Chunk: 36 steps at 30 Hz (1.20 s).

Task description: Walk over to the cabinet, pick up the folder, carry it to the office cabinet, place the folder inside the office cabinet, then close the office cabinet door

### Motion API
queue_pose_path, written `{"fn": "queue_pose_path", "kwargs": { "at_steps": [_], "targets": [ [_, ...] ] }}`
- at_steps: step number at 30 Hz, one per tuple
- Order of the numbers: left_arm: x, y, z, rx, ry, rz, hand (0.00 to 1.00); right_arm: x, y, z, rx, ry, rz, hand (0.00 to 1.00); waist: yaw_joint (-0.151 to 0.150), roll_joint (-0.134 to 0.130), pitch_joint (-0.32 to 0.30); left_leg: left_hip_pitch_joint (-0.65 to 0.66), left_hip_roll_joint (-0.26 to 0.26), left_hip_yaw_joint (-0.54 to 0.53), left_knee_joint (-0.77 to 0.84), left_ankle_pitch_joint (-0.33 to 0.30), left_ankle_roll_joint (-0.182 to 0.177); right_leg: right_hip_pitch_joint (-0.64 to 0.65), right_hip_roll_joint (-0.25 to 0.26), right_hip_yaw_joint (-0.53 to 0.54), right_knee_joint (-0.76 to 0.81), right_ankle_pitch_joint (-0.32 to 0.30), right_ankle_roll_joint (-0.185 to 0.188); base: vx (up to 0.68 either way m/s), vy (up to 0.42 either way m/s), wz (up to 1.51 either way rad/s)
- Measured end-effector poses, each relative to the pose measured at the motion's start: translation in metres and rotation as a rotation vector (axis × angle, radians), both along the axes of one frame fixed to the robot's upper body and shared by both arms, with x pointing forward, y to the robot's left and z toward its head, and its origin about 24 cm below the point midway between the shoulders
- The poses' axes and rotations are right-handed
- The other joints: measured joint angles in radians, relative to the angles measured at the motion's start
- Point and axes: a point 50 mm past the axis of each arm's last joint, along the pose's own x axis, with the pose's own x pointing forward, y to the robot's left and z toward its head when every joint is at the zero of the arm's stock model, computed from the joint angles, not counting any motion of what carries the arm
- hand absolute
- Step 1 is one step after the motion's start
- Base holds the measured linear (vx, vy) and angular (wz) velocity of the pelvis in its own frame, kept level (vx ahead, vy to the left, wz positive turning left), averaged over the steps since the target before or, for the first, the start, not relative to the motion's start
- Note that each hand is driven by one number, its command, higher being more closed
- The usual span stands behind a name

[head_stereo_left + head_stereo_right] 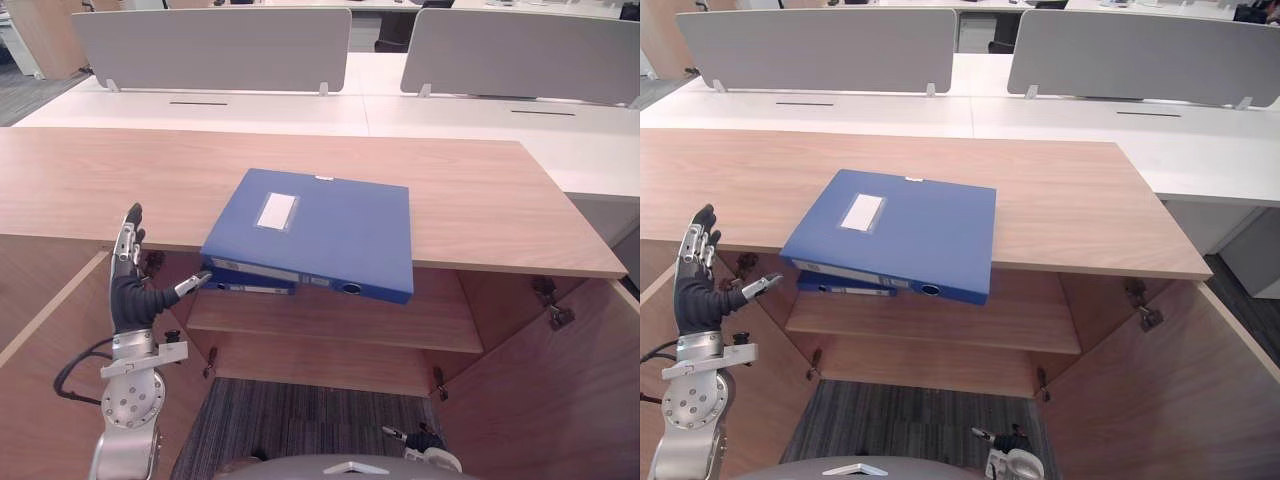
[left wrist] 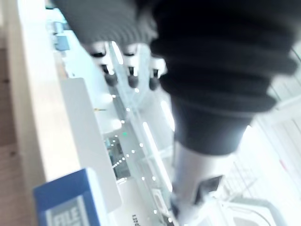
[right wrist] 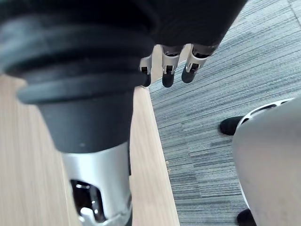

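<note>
I have the robot standing square to the cabinet [image 1: 480, 190], so I take the walk as done. The folder [image 1: 310, 225] is in neither hand. It lies flat on the cabinet top, its near edge hanging out over the front lip, just to the right of my left hand [image 1: 130, 295] and slightly above the thumb. That hand is raised in front of the opening with its fingers straight up and released, the thumb stretched sideways toward the folder's nearest corner. The thumb tip is just beside that corner, and I cannot tell whether it touches. A second blue edge shows under the folder, right of the thumb; I can't say whether it is another folder.

My right hand [image 3: 168, 66] hangs low, well below and to the right of the folder, over the carpet [image 1: 290, 420]. Its fingers are loose and hold nothing.

Both doors stand open: one [image 1: 40, 340] just left of the left hand, the other [image 1: 560, 400] far off to its right. The shelf [image 1: 330, 320] inside sits below the folder.

By my reckoning nearly everything is still to do. The folder must be grasped and lifted, then put inside, and the door shut. If this is already the office cabinet, the carry would be short, but I can't confirm that.
</note>
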Motion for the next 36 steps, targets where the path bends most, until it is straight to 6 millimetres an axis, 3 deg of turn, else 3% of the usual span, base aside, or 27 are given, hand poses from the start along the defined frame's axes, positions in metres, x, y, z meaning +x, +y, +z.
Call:
{"fn": "queue_pose_path", "kwargs": {
  "at_steps": [6, 12, 17, 29, 36],
  "targets": [
    [0.000, -0.007, 0.009, 0.167, -0.018, -0.036, 0.00, -0.008, -0.010, -0.001, -0.035, 0.042, 0.038, 0.00, -0.008, 0.002, -0.014, 0.014, 0.003, 0.024, 0.000, -0.007, -0.010, 0.000, 0.001, 0.027, -0.004, -0.002, -0.007, -0.03, 0.015, -0.11],
    [0.008, -0.027, 0.015, 0.275, -0.037, -0.188, 0.00, -0.029, -0.014, -0.005, -0.043, 0.103, 0.051, 0.00, -0.028, 0.002, -0.021, 0.017, 0.001, 0.023, -0.001, -0.007, -0.009, 0.001, 0.001, 0.029, -0.004, -0.002, -0.008, 0.00, 0.002, -0.01],
    [0.015, -0.047, 0.017, 0.381, -0.053, -0.318, 0.00, -0.031, -0.014, -0.005, -0.041, 0.108, 0.051, 0.00, -0.041, 0.002, -0.021, 0.016, 0.000, 0.022, -0.001, -0.008, -0.008, 0.001, 0.001, 0.029, -0.011, 0.000, -0.011, 0.00, 0.000, 0.00],
    [0.026, -0.079, -0.004, 0.556, 0.000, -0.484, 0.00, -0.027, -0.015, -0.004, -0.046, 0.100, 0.055, 0.00, -0.069, 0.008, -0.034, 0.014, -0.001, 0.048, -0.001, -0.026, -0.003, 0.001, 0.007, 0.056, -0.052, 0.007, -0.013, 0.05, 0.005, -0.07],
    [0.031, -0.082, -0.018, 0.657, 0.047, -0.477, 0.00, -0.026, -0.015, -0.004, -0.046, 0.097, 0.053, 0.00, -0.078, 0.009, -0.035, 0.015, 0.000, 0.051, -0.001, -0.033, -0.008, 0.005, 0.009, 0.066, -0.070, 0.022, -0.009, 0.04, -0.009, -0.08]
  ]
}}
